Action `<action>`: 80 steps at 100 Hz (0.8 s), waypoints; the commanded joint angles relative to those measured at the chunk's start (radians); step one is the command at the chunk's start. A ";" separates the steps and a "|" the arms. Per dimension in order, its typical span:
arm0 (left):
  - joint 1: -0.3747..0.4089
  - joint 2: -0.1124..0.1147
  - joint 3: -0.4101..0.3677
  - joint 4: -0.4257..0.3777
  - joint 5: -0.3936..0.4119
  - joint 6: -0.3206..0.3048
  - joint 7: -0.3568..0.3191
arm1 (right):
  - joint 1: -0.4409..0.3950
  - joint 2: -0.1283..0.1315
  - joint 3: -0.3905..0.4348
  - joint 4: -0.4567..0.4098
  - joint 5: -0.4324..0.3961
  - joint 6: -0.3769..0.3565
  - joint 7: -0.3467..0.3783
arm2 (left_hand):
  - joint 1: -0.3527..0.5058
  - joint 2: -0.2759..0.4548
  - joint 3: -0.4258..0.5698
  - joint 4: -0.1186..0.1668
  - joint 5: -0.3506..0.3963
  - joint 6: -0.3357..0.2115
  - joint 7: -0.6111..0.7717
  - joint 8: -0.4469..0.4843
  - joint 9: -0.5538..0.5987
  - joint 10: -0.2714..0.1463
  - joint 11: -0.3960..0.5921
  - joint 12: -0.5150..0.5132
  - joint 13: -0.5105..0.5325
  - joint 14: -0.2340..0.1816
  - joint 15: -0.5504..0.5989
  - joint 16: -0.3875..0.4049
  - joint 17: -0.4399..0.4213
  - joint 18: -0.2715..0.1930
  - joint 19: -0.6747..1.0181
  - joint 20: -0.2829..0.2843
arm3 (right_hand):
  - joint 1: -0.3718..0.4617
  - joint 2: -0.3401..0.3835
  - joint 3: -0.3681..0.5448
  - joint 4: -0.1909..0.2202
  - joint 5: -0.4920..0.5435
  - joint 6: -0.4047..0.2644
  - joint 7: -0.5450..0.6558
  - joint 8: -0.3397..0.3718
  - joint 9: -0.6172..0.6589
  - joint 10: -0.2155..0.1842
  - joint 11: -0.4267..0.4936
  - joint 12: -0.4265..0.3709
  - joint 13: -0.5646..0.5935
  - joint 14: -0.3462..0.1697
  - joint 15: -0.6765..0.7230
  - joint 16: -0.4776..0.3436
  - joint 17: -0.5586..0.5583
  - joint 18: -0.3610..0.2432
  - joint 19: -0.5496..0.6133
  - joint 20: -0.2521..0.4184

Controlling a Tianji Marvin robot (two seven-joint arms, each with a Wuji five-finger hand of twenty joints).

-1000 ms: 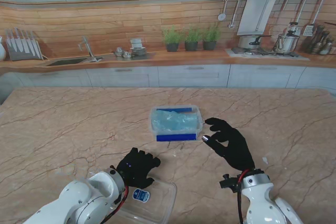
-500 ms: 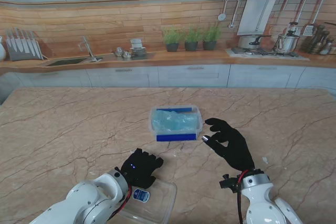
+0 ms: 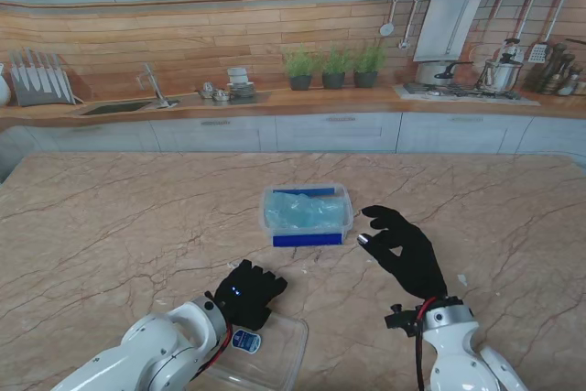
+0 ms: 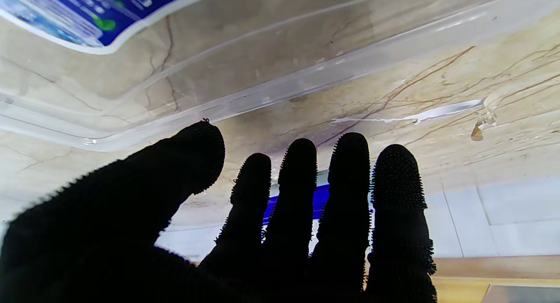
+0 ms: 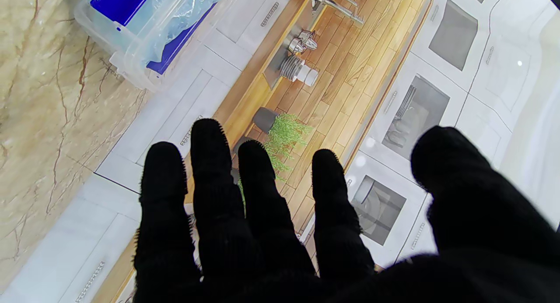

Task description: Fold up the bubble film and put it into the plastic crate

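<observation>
The clear plastic crate (image 3: 306,214) with blue handles stands mid-table, and the pale blue bubble film (image 3: 302,212) lies folded inside it; both show in the right wrist view as the crate (image 5: 131,62) and film (image 5: 183,14). My right hand (image 3: 406,252) hovers open just right of the crate and a little nearer to me, its fingers (image 5: 210,171) spread and empty. My left hand (image 3: 247,293) is open, palm down over the far edge of a clear lid (image 3: 270,354); its fingers (image 4: 345,184) hold nothing.
The clear lid (image 4: 245,93) with a blue label (image 4: 96,14) lies flat near the table's front edge, under my left forearm. A small white scrap (image 3: 462,279) rests on the marble right of my right hand. Kitchen counter and sink lie beyond the table.
My left hand has slid slightly to the right and nearer to me over the lid's edge. My right hand has drifted a touch right, away from the crate.
</observation>
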 commanded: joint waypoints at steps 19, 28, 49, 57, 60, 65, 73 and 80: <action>-0.033 0.002 0.042 0.029 0.005 0.014 -0.010 | -0.008 -0.003 0.003 -0.002 0.000 -0.013 0.004 | -0.005 -0.054 0.006 0.010 -0.035 -0.044 0.066 0.041 -0.027 -0.022 0.075 0.063 0.005 -0.011 0.062 0.053 -0.004 -0.003 0.075 0.036 | -0.031 0.035 -0.027 0.025 0.003 -0.015 -0.020 -0.003 0.011 0.006 -0.012 -0.006 -0.005 0.004 0.011 0.011 -0.018 -0.006 0.000 0.018; -0.050 0.003 0.060 0.042 0.002 0.021 -0.017 | -0.009 -0.004 0.003 -0.002 0.001 -0.016 0.002 | -0.006 -0.054 0.002 0.009 -0.038 -0.058 0.081 0.057 -0.028 -0.033 0.096 0.094 0.006 -0.015 0.090 0.087 -0.006 -0.004 0.098 0.050 | -0.033 0.036 -0.026 0.024 0.004 -0.014 -0.019 -0.003 0.012 0.008 -0.013 -0.007 -0.004 0.005 0.010 0.011 -0.018 -0.004 -0.001 0.018; -0.061 0.006 0.074 0.051 0.013 0.014 -0.017 | -0.010 -0.005 0.004 -0.004 0.001 -0.016 -0.002 | -0.021 -0.062 -0.025 -0.010 -0.023 -0.101 0.138 0.123 -0.011 -0.046 0.146 0.182 0.016 -0.020 0.158 0.195 -0.006 -0.007 0.178 0.104 | -0.034 0.037 -0.024 0.022 0.005 -0.014 -0.020 -0.004 0.014 0.008 -0.014 -0.006 -0.004 0.004 0.009 0.011 -0.018 -0.004 -0.002 0.018; -0.059 0.006 0.072 0.053 0.024 0.018 -0.001 | -0.010 -0.005 0.004 -0.004 0.001 -0.015 -0.001 | -0.023 -0.043 -0.027 -0.010 -0.026 -0.100 0.142 0.130 -0.010 -0.044 0.149 0.192 0.019 -0.019 0.165 0.207 -0.004 -0.008 0.189 0.111 | -0.034 0.038 -0.023 0.022 0.005 -0.015 -0.020 -0.004 0.014 0.007 -0.014 -0.006 -0.004 0.004 0.009 0.011 -0.017 -0.004 -0.002 0.019; -0.058 0.005 0.072 0.055 0.028 0.023 0.013 | -0.010 -0.004 0.004 -0.004 0.002 -0.015 -0.001 | -0.020 -0.038 -0.027 -0.010 -0.026 -0.100 0.143 0.132 -0.010 -0.045 0.150 0.193 0.020 -0.018 0.166 0.209 -0.003 -0.006 0.192 0.113 | -0.034 0.038 -0.023 0.022 0.005 -0.016 -0.020 -0.004 0.014 0.007 -0.014 -0.006 -0.005 0.004 0.009 0.011 -0.018 -0.004 -0.002 0.019; -0.053 0.003 0.067 0.053 0.034 0.030 0.033 | -0.010 -0.004 0.004 -0.004 0.002 -0.015 0.001 | -0.018 -0.025 -0.030 -0.011 -0.025 -0.097 0.144 0.134 -0.009 -0.043 0.150 0.196 0.020 -0.016 0.168 0.213 -0.004 -0.004 0.194 0.115 | -0.035 0.038 -0.023 0.021 0.005 -0.015 -0.020 -0.004 0.015 0.007 -0.014 -0.006 -0.004 0.004 0.009 0.011 -0.016 -0.003 -0.002 0.019; -0.041 0.001 0.053 0.044 0.044 0.030 0.063 | -0.010 -0.004 0.004 -0.003 0.003 -0.015 0.003 | -0.016 -0.013 -0.038 -0.012 -0.022 -0.096 0.145 0.137 -0.005 -0.041 0.152 0.200 0.022 -0.012 0.169 0.218 -0.003 0.000 0.197 0.118 | -0.034 0.039 -0.023 0.021 0.005 -0.015 -0.020 -0.004 0.014 0.007 -0.015 -0.006 -0.004 0.005 0.009 0.011 -0.017 -0.004 -0.002 0.019; -0.024 0.001 0.032 0.027 0.061 0.018 0.082 | -0.009 -0.004 0.003 -0.003 0.004 -0.014 0.004 | -0.024 -0.007 -0.049 -0.016 -0.021 -0.096 0.146 0.138 -0.004 -0.039 0.151 0.200 0.022 -0.012 0.169 0.219 -0.003 -0.001 0.198 0.119 | -0.033 0.038 -0.023 0.021 0.006 -0.015 -0.020 -0.004 0.014 0.007 -0.014 -0.006 -0.004 0.005 0.009 0.011 -0.017 -0.004 -0.002 0.019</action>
